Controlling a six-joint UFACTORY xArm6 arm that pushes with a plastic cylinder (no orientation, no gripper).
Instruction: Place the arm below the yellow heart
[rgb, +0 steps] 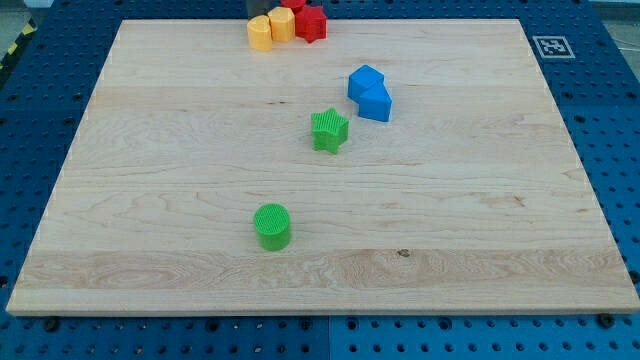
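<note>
Two yellow blocks sit side by side at the board's top edge, the left one (260, 33) rounded and the right one (282, 24) more angular; I cannot tell which is the heart. A red star-like block (312, 25) touches them on the right, with another red block (296, 5) behind it. A dark shape (259, 7) shows at the view's top, just above the left yellow block; it may be my rod. My tip's end does not show.
Two blue blocks (366, 82) (376, 104) touch each other right of centre. A green star (329, 130) lies just below-left of them. A green cylinder (272, 225) stands lower, toward the view's bottom. A marker tag (550, 45) sits at the top right.
</note>
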